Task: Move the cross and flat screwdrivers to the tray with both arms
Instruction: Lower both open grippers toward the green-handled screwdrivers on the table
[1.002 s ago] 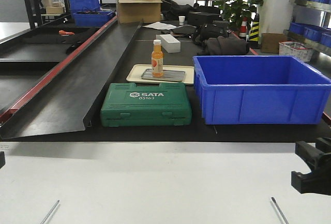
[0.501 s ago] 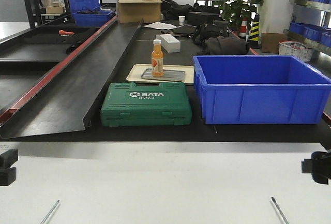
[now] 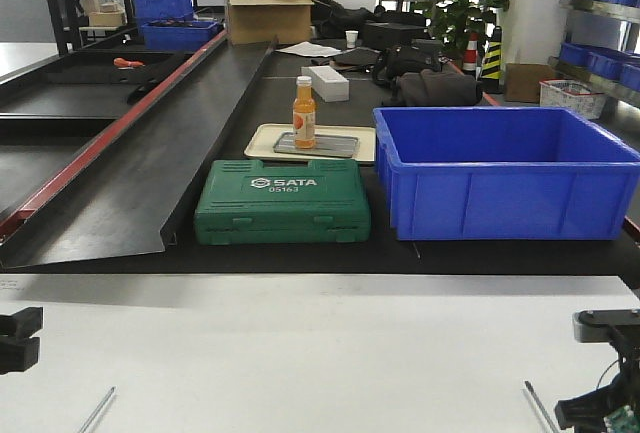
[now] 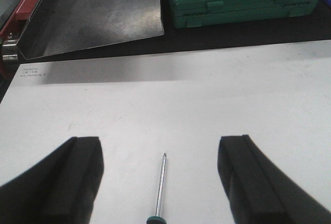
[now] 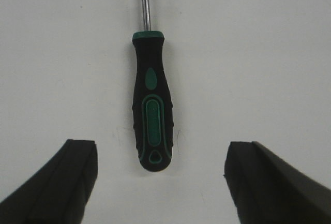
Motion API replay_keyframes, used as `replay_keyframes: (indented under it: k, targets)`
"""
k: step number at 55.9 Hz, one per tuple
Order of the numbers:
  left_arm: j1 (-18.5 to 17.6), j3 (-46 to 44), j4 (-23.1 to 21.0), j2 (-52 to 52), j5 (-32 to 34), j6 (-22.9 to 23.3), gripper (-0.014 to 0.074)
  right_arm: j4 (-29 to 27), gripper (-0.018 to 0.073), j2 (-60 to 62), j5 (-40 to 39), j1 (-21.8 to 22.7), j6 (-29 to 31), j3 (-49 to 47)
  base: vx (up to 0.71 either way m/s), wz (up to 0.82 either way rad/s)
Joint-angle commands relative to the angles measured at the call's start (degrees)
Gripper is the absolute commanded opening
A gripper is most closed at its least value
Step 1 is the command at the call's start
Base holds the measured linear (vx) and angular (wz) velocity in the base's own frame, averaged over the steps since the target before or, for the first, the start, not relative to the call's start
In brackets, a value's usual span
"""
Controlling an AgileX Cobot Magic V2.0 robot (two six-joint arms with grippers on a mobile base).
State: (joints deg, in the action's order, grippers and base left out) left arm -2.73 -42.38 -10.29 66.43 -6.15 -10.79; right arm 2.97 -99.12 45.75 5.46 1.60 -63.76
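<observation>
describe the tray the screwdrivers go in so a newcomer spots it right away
Find the big blue bin, then the green SATA case on its left. Right behind the case lies a cream tray; the one you want is the shallow grey metal tray resting on it, with an orange bottle standing on it.

On the table (image 3: 320, 353), one screwdriver (image 3: 97, 410) lies at the lower left of the frame and the other screwdriver (image 3: 540, 405) at the lower right, well apart. Beyond the table's far edge a tool case (image 3: 282, 201) sits mid-frame, with a bin (image 3: 505, 168) just right of it, a bottle (image 3: 304, 111) behind it and a ramp (image 3: 150, 153) to its left.
</observation>
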Motion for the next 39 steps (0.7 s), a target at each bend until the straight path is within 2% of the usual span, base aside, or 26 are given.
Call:
replay_keyframes:
  k: [1,22,28,33,37,39]
  targets:
    - [-0.14,-2.00,-0.62,-1.13,4.48,0.16,0.0587,0.90,0.0561,-0.60,-3.67,0.38,0.33,-1.77,0.00,0.00]
    - [-0.14,-2.00,-0.57,-1.13,4.47,0.16,0.0587,1.04,0.0561,-10.52,-9.57,0.33,2.60,-1.84,0.00,0.00]
    - [-0.14,-2.00,-0.57,-1.13,4.33,0.16,0.0587,0.87,0.0532,-12.16,-10.00,0.33,2.91,-1.84,0.00,0.00]
    - [-0.14,-2.14,-0.57,-1.13,2.59,0.10,0.0587,0.90,0.0403,-12.55,-10.17,0.33,3.12,-1.84,0.00,0.00]
    - [-0.14,-2.44,-0.57,-1.13,-0.08,-0.06,0.0587,0.98,0.0245,-12.55,-10.39,0.33,3.12,-1.91,0.00,0.00]
    - [-0.14,-2.99,-0.46,-1.05,-2.09,-0.07,0.0587,0.98,0.0111,-12.55,-10.21,0.33,3.12,-2.22,0.00,0.00]
